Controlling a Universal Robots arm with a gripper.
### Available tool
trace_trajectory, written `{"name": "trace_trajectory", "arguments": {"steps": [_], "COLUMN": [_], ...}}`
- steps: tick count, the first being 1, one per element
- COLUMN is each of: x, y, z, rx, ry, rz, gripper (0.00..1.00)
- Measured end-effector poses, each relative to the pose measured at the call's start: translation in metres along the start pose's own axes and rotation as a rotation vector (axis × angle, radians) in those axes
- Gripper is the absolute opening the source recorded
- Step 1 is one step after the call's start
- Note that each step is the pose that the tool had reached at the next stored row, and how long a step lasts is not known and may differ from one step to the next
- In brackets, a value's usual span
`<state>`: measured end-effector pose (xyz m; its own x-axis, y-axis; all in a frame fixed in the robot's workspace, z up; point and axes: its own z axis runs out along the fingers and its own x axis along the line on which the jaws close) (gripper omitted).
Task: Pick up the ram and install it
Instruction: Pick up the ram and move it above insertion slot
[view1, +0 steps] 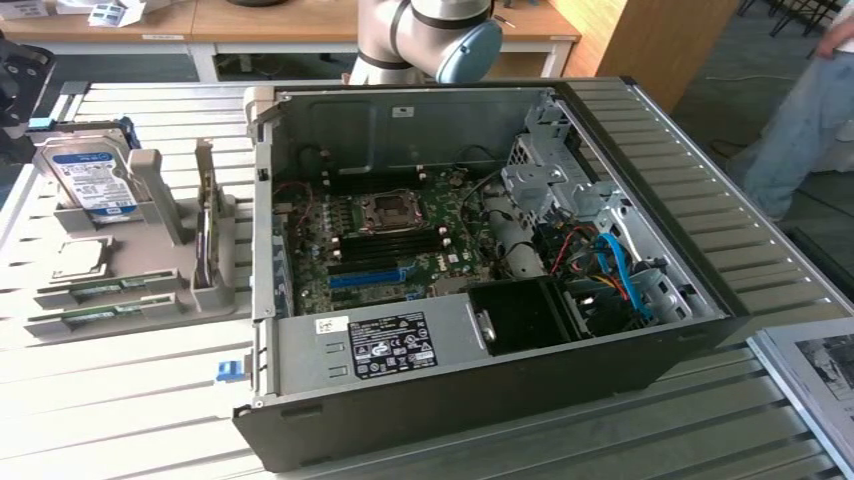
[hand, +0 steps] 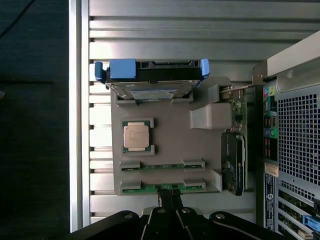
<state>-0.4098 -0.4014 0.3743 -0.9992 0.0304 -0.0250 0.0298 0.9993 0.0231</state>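
Note:
Two green ram sticks stand on edge in slots of a grey holder tray on the exterior view's left: one ram and a second ram nearer the tray's edge. In the wrist view my gripper is shut, with nothing between its dark fingers, high above the tray and lined up over the middle of the second ram. The robot arm stands behind the open computer case. Its motherboard lies face up with dark memory slots beside the processor socket.
The tray also holds a hard drive in a blue bracket, a processor and an upright expansion card. A person's leg stands at the exterior view's right. The slatted table surrounds the case.

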Motion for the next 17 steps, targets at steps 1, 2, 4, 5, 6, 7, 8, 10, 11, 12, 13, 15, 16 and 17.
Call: {"name": "trace_trajectory", "arguments": {"steps": [1, 2, 4, 5, 6, 7, 8, 10, 11, 12, 13, 15, 16, 17], "x": [0.0, 0.0, 0.0, 0.0, 0.0, 0.0, 0.0, 0.0, 0.0, 0.0, 0.0, 0.0, 0.0, 0.0], "y": [0.0, 0.0, 0.0, 0.0, 0.0, 0.0, 0.0, 0.0, 0.0, 0.0, 0.0, 0.0, 0.0, 0.0], "z": [0.0, 0.0, 0.0, 0.0, 0.0, 0.0, 0.0, -0.0001, 0.0, 0.0, 0.0, 0.0, 0.0, 0.0], "rx": [-0.0001, -0.0001, -0.0002, -0.0003, -0.0003, -0.0004, -0.0005, -0.0006, -0.0006, -0.0007, -0.0008, -0.0009, -0.0009, -0.001], "ry": [0.0001, 0.0002, 0.0003, 0.0004, 0.0004, 0.0005, 0.0006, 0.0007, 0.0007, 0.0008, 0.0008, 0.0009, 0.001, 0.001], "rz": [-0.002, -0.004, -0.01, -0.013, -0.016, -0.019, -0.021, -0.025, -0.027, -0.029, -0.032, -0.036, -0.038, -0.04], "gripper": [0.1, 0.1, 0.1, 0.1, 0.1, 0.1, 0.1, 0.1, 0.1, 0.1, 0.1, 0.1, 0.1, 0.1]}}
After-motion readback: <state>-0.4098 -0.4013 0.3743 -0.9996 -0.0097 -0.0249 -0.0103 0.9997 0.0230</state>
